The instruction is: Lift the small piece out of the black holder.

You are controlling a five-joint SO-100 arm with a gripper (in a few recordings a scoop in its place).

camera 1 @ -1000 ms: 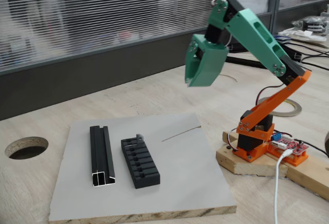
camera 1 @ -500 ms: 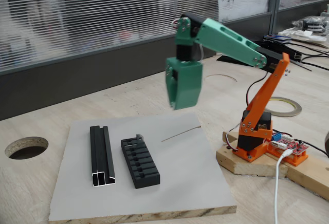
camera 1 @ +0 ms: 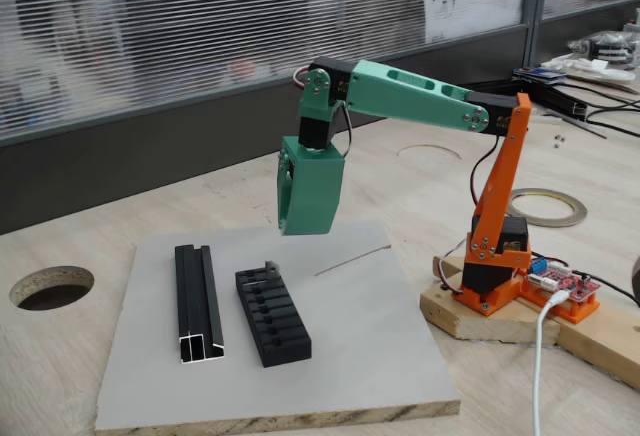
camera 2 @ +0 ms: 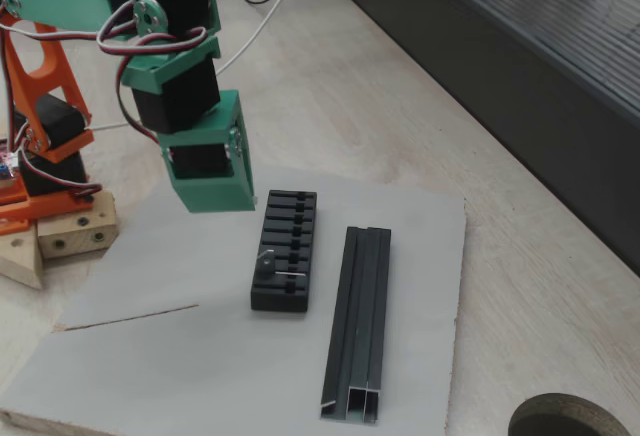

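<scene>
One arm: green-and-orange SO-100, orange base bolted to a wooden block (camera 1: 470, 311) at the right of a fixed view.
Gripper (camera 1: 300, 226): green, pointing down, hanging in the air above the far end of the grey board (camera 1: 350, 336); it touches nothing.
Jaws: closed.
Black holder (camera 1: 272, 316): matte block with a row of slots across its top, lying flat on the board, near the board's middle.
Small piece (camera 2: 266, 259): tiny grey metal bracket, seated at one end slot of the holder, standing up a little above the top face; the gripper is well above and apart from it.
Black channel rail (camera 1: 198, 302): longer and narrower, silvery cut end, lying on the board just beside the holder and roughly parallel to it, not touching.
Table (camera 1: 80, 386): pale wood, with a round hole (camera 1: 50, 287) left of the board.
Tape roll (camera 1: 555, 206): flat on the table behind the arm.
</scene>
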